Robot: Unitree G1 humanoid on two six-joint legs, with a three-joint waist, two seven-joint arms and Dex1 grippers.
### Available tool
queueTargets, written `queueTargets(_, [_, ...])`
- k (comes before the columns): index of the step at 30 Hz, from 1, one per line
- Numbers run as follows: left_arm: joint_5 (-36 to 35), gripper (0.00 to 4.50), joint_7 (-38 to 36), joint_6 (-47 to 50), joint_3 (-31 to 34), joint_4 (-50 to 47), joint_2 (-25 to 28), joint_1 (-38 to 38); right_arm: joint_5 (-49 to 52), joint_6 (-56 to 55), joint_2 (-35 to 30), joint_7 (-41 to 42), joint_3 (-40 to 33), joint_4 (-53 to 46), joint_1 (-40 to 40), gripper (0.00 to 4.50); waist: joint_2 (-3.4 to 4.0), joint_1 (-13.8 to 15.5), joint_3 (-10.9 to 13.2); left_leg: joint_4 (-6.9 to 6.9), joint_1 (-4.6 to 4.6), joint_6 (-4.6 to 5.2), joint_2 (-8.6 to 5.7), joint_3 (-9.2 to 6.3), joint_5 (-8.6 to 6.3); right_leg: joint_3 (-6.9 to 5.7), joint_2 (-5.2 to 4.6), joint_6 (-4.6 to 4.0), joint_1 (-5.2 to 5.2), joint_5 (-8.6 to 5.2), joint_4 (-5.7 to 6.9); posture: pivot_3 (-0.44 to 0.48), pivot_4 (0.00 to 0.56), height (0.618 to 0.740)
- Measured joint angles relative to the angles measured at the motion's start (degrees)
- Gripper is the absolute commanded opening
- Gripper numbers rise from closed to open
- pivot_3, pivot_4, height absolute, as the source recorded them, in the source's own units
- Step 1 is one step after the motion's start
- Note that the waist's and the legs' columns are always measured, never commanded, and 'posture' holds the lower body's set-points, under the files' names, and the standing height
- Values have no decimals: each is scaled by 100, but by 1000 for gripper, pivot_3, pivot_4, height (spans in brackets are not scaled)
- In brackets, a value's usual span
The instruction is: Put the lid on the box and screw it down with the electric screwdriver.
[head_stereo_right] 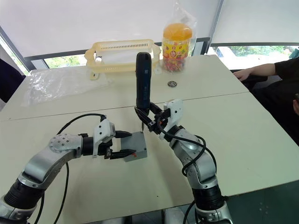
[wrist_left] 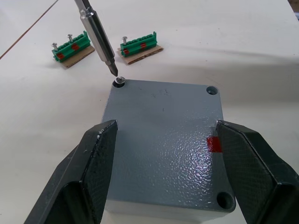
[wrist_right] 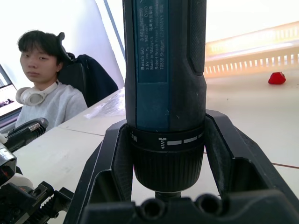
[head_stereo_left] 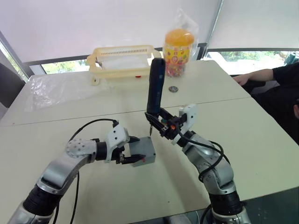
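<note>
On the near table our left gripper (head_stereo_left: 133,157) has its two black fingers (wrist_left: 93,158) spread to either side of the box (head_stereo_left: 144,150), flanking its walls; whether they press the walls we cannot tell. The lid (wrist_left: 163,135) already sits flush on top, its red mark at three o'clock beside one finger. We judge this a stiff, light plastic enclosure with a pebbled coat that should not slip much; the side walls are the place to hold it, leaving the corner holes free. At the lid's eleven o'clock corner a screw (wrist_left: 120,80) sits in its hole, the metal bit just above it. Two green terminal blocks (wrist_left: 140,44) lie beyond, at twelve o'clock. To the right, our right gripper (head_stereo_left: 164,125) is clamped on the electric screwdriver (head_stereo_left: 155,86) at its collar, body upright. The tool looks rigid, smooth and top-heavy, so we judge a low grip near the collar steadies it best. A yellow basket (head_stereo_left: 122,59) and a candy jar (head_stereo_left: 177,52) stand at the far edge.
</note>
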Motion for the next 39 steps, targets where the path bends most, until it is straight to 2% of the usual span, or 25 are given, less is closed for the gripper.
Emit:
queueTargets(27, [0, 3411, 52, 91, -1, -33, -3, 3, -204, -254, 42, -22, 96, 67, 49, 1753, 0, 1, 0, 0, 0, 0, 0, 0, 0, 0, 0, 0, 0, 0, 0, 0, 150, 740])
queueTargets(39, [0, 3411, 46, 100, -4, -41, -13, 5, -173, -104, 38, -139, 89, -199, 76, 1753, 0, 1, 0, 0, 1, 0, 0, 0, 0, 0, 0, 0, 0, 0, 0, 0, 150, 740])
